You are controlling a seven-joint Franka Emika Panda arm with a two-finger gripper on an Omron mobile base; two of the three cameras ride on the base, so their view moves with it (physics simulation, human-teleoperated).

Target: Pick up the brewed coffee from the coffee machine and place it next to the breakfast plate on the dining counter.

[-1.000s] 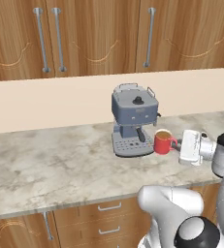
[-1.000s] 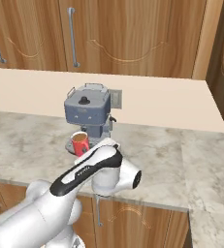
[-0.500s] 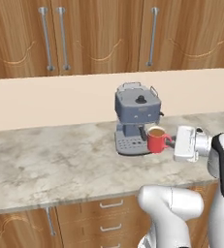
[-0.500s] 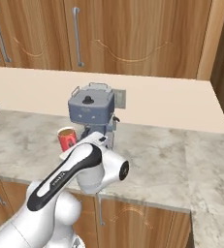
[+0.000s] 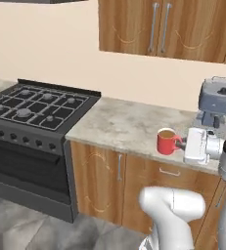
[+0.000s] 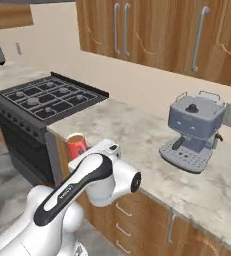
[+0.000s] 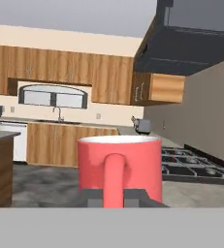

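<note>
I'm mid-carry: claw (image 5: 183,144) clenched on the mug (image 5: 167,141) handle, mug held upright off the worktop (image 5: 129,128) edge, machine (image 5: 218,101) at its 2 o'clock. Next I must find the dining counter's plate.

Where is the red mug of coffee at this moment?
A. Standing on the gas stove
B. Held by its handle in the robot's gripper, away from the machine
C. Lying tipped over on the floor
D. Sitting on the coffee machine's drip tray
B. The gripper is shut on the handle of the red mug, which sits upright, well to the left of the coffee machine.
</note>
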